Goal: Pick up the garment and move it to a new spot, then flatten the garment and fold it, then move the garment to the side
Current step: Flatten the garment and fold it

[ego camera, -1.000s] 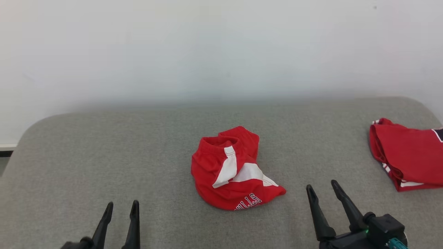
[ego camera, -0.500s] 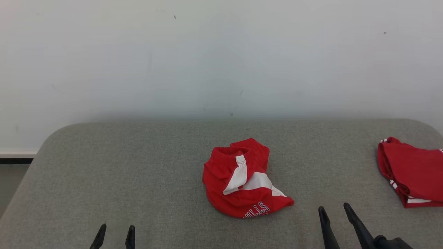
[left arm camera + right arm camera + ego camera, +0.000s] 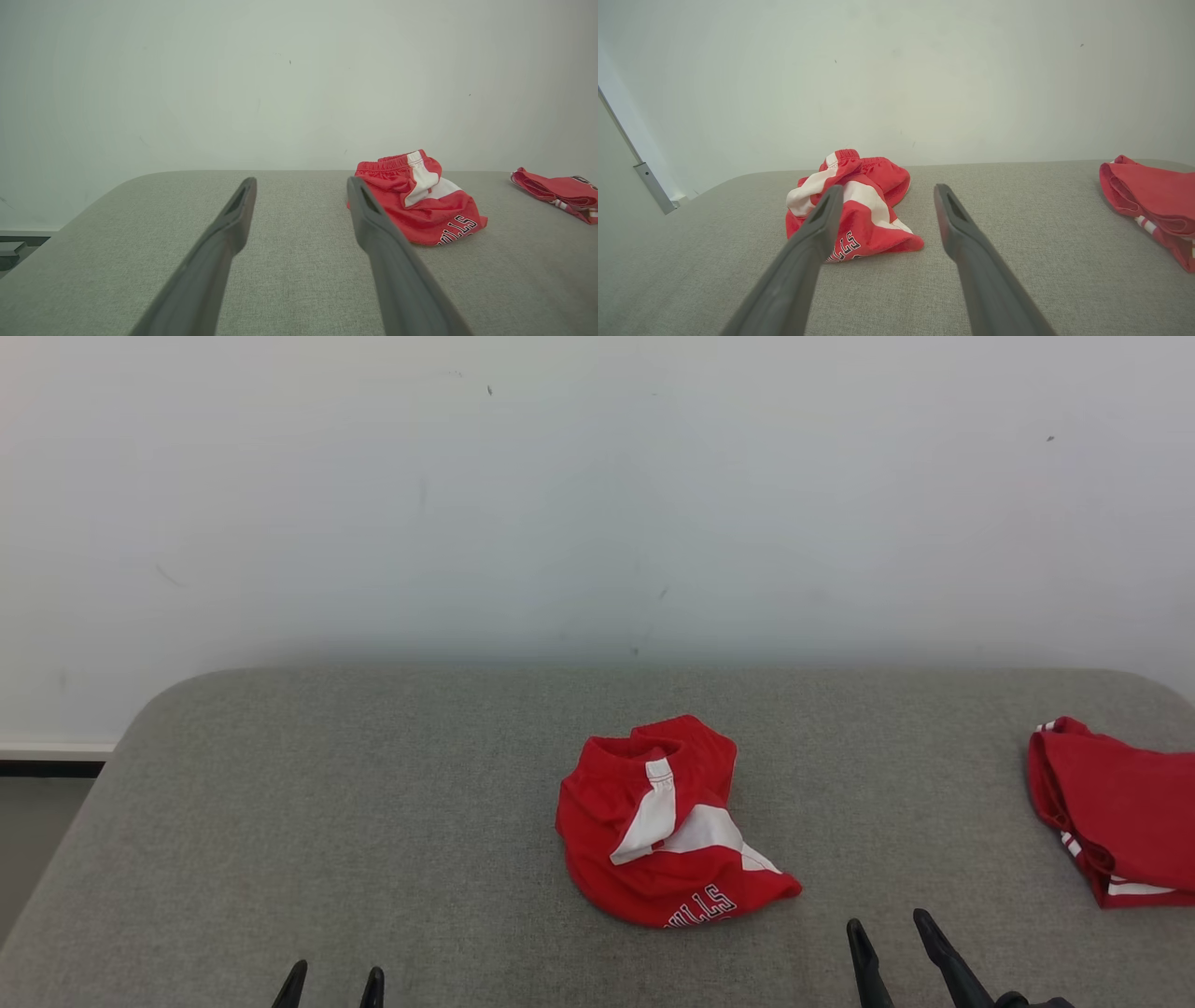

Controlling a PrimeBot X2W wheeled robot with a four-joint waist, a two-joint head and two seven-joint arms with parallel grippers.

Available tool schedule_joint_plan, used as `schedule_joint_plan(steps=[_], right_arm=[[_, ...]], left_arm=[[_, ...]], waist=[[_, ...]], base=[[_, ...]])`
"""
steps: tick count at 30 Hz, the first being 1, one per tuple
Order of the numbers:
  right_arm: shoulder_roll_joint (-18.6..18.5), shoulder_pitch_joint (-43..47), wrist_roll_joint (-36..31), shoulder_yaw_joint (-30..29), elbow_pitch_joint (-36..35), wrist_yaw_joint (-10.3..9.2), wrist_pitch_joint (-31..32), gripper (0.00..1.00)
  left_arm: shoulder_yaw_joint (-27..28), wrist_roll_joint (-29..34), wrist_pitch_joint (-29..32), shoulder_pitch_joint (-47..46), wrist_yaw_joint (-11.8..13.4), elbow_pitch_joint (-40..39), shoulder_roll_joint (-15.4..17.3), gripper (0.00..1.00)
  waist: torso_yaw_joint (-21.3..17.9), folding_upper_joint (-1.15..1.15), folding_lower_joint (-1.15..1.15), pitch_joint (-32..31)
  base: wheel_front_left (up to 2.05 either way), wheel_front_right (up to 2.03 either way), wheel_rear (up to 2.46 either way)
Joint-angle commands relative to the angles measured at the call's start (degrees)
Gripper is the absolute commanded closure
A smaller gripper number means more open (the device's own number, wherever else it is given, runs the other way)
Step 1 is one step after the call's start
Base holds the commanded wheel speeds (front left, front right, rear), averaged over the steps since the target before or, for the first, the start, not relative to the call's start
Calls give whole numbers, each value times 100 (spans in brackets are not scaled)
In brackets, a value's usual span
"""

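A crumpled red garment (image 3: 663,826) with white panels and printed letters lies bunched in the middle of the grey padded surface (image 3: 373,821); it also shows in the left wrist view (image 3: 416,200) and the right wrist view (image 3: 857,205). My left gripper (image 3: 331,980) is open at the bottom left, well short of the garment, nothing between its fingers (image 3: 224,238). My right gripper (image 3: 887,933) is open at the bottom right, just in front of and to the right of the garment, its fingers (image 3: 966,242) empty.
A second red garment (image 3: 1111,812) with white stripes lies folded at the right edge of the surface, seen too in the right wrist view (image 3: 1153,200). A pale wall (image 3: 597,495) rises behind the surface. The surface's rounded left edge drops to a floor (image 3: 37,831).
The head camera has tilted up, so the whole picture has slid down and more wall shows. Both grippers sit lower in the picture. The garment has not moved on the surface.
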Motion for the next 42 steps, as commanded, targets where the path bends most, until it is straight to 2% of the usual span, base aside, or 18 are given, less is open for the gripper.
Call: schedule_joint_plan(steps=[1,30,42], right_arm=[[6,54,43,9,14,-7,1,0],[-54,-25,65,12,11,-7,1,0],[-168,-210,89,96,-1,-7,1,0]], left_arm=[[4,54,-23,47,-17,27,-8,0],[-8,138,-23,-69,-60,51,-68,0],[-264,178,-23,-613,-173,345,-45,0]], waist=[[5,0,0,-10],[-63,0,0,62],[-485,0,0,301]], base=[[0,0,0],[0,0,0],[0,0,0]])
